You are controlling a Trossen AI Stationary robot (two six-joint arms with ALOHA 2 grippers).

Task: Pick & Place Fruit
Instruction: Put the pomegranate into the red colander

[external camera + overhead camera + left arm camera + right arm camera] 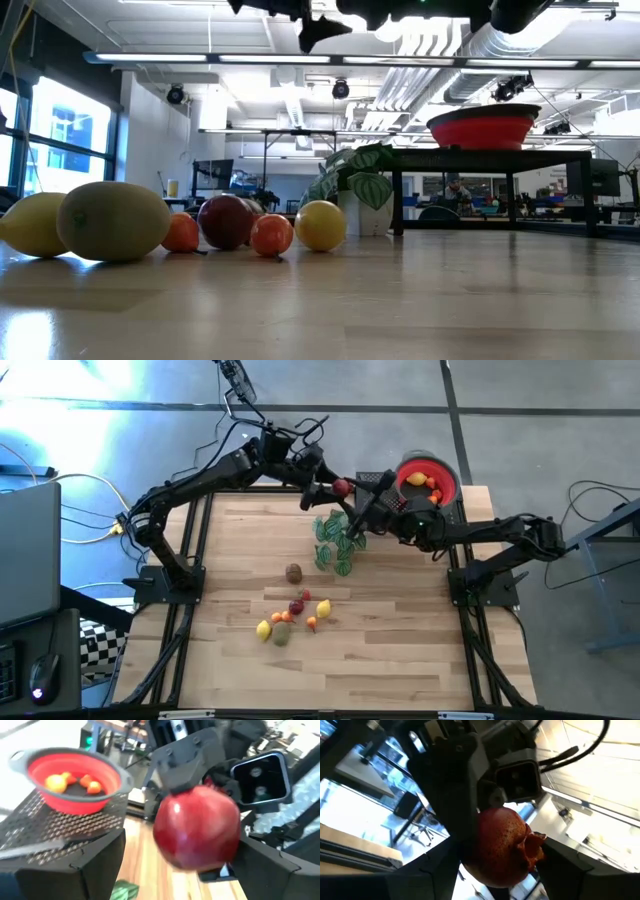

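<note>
A red pomegranate-like fruit point(341, 487) hangs high over the table's far middle, where both arms meet. My right gripper point(502, 870) is shut on it, reaching in from the right. My left gripper point(177, 870) comes in from the left and stands open, one finger on either side of the fruit point(197, 827) and apart from it. Several more fruits point(293, 615) lie in a cluster on the wood, with a brown-green one point(293, 572) lying apart. The red bowl point(445, 485) stands on a dark stand at the far right and holds yellow and orange fruits. My right gripper pinches the red fruit between its two fingers on opposite sides of its body point(470, 860). The fingers come from the table's right side, slanting a little upward. The fruit is lifted well clear of the table, its crown end point(535, 847) turned sideways.
A green leafy sprig point(338, 540) stands just below the two grippers, near the table's middle. The perforated dark stand point(45, 827) under the bowl sits at the far right corner. Bare wood lies along the table's near side and left.
</note>
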